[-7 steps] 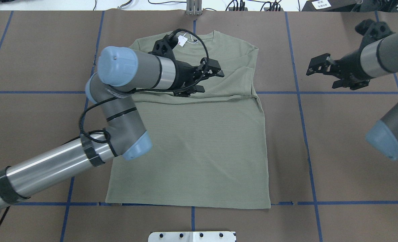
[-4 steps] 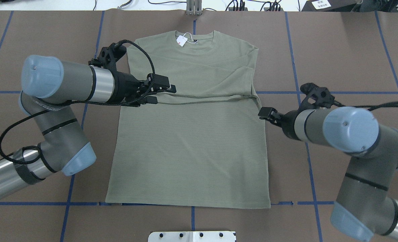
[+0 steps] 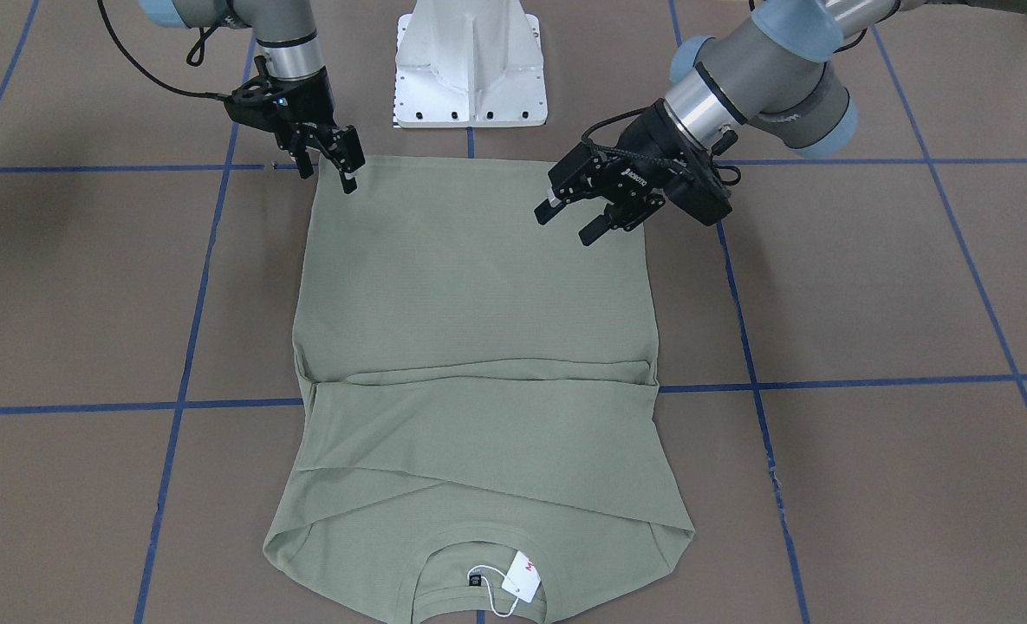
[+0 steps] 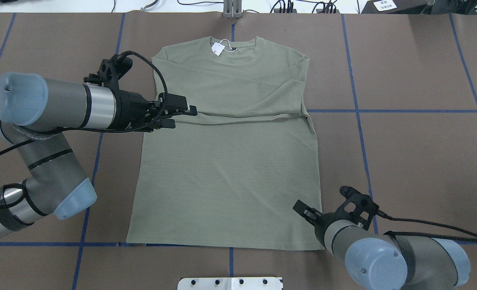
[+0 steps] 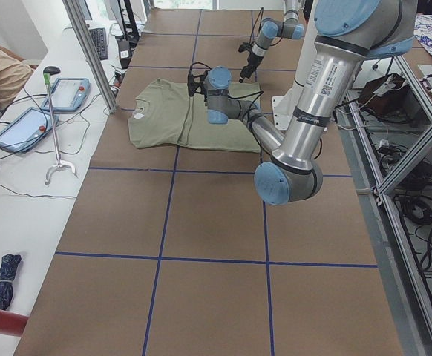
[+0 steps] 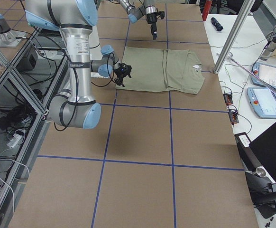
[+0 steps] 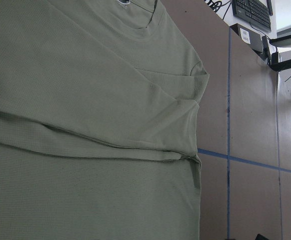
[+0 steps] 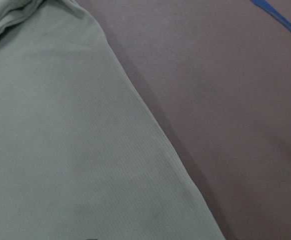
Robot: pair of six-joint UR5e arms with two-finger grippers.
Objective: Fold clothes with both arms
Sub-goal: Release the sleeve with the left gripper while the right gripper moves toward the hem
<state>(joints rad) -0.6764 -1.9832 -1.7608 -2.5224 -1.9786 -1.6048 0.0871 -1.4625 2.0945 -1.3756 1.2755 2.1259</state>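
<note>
My 2 grippers are both spread and empty: my left gripper (image 3: pixel 565 224) hovers above the shirt (image 3: pixel 478 303) at its left edge where the sleeves are folded across, my right gripper (image 3: pixel 329 178) hangs close over the shirt's right hem corner, and the shirt itself lies flat on the table (image 3: pixel 868 286).
</note>
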